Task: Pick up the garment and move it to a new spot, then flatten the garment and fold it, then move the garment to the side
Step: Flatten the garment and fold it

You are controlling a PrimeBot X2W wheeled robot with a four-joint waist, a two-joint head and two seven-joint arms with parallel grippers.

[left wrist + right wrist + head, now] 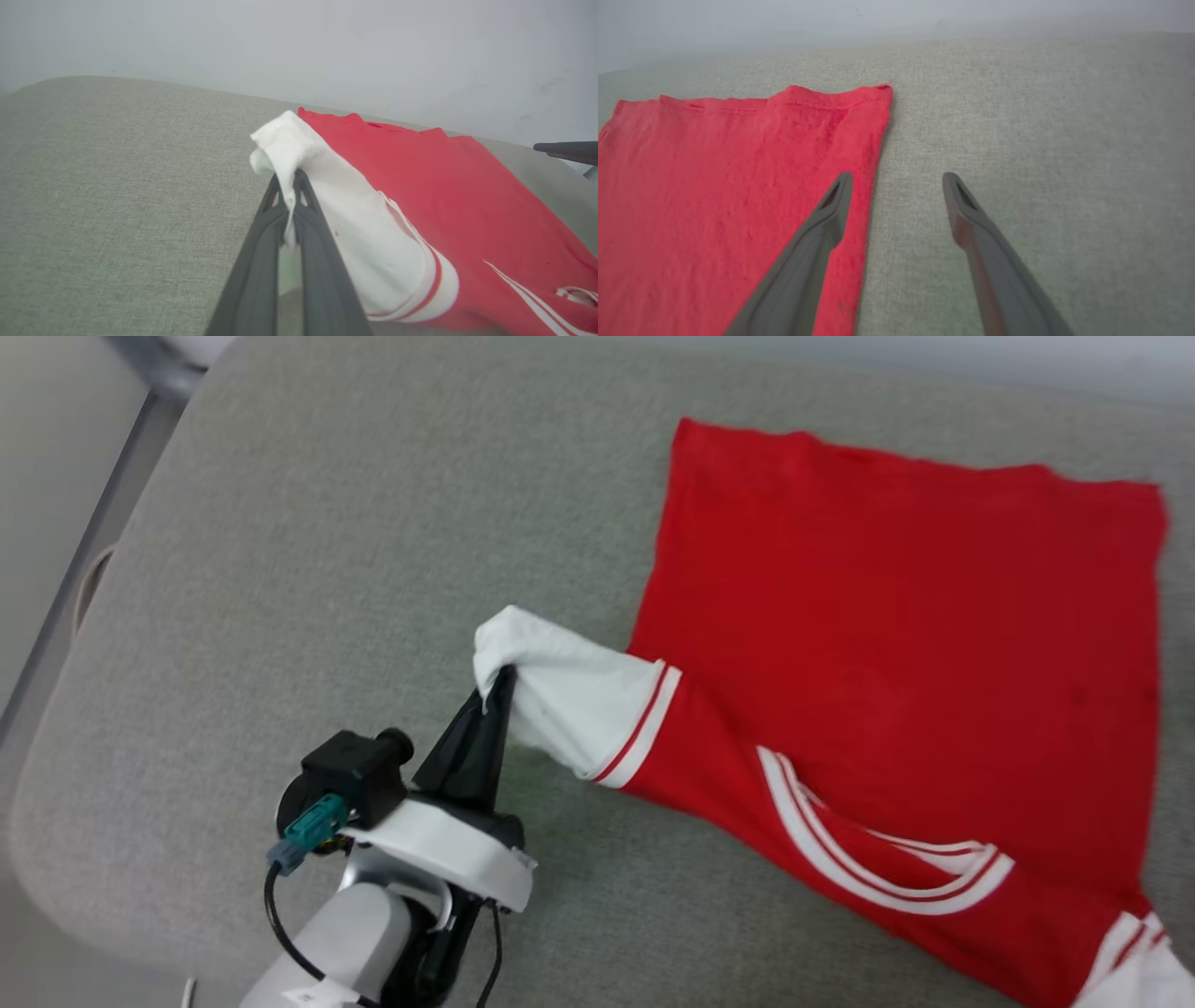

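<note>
The garment (pixel 896 644), a red shirt with white sleeves and a striped collar, lies spread on the grey cushion with its plain side up. My left gripper (pixel 499 686) is shut on the white sleeve (pixel 569 691) and holds it lifted off the cushion, stretched to the left. In the left wrist view the sleeve (pixel 355 210) bunches between the dark fingers of that gripper (pixel 290 179). My right gripper (pixel 896 179) stands open above the garment's right edge (pixel 859 186), one finger over red cloth and one over bare cushion, with nothing between them.
The grey fabric cushion (pixel 327 569) carries everything, with wide bare room on its left half. Its rounded edge (pixel 56 728) drops to a pale floor at the left. A pale wall (pixel 327 46) rises behind it. The second white sleeve (pixel 1144 971) lies at the lower right corner.
</note>
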